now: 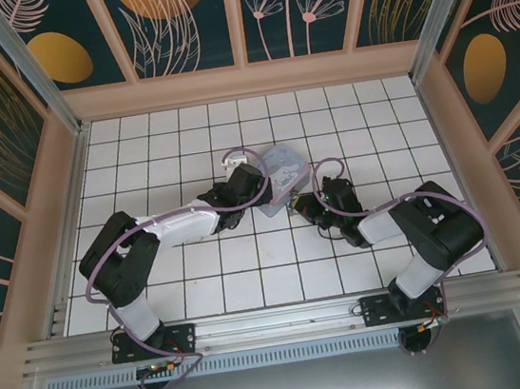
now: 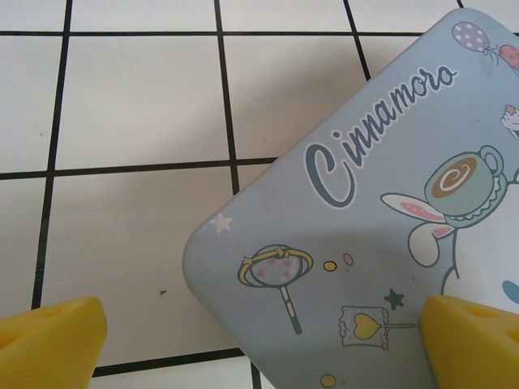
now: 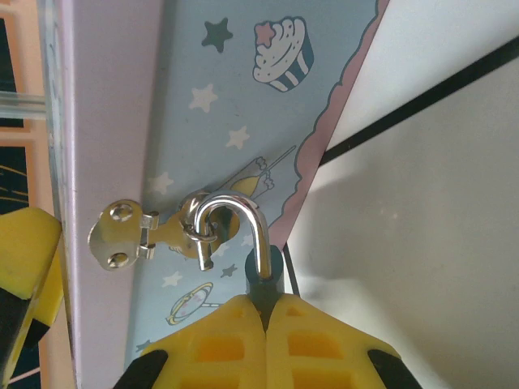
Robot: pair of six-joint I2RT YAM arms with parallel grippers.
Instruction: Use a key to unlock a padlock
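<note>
Right gripper (image 3: pixel 266 309), jaws closed on the padlock (image 3: pixel 266 277), its long axis in line with them, shackle (image 3: pixel 243 209) pointing away and hooked through the hasp (image 3: pixel 130 235) on the tin (image 2: pixel 365 243); left gripper (image 2: pixel 259 344), jaws spread, over the tin's lid corner.

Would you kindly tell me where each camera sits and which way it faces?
Top external: above, behind the bases, looking down at the table; left arm and right arm show.
Left wrist: on its arm, looking down onto the tin; left gripper open.
Right wrist: facing the tin side-on; right gripper pinching the padlock.
Shared: the tin.
</note>
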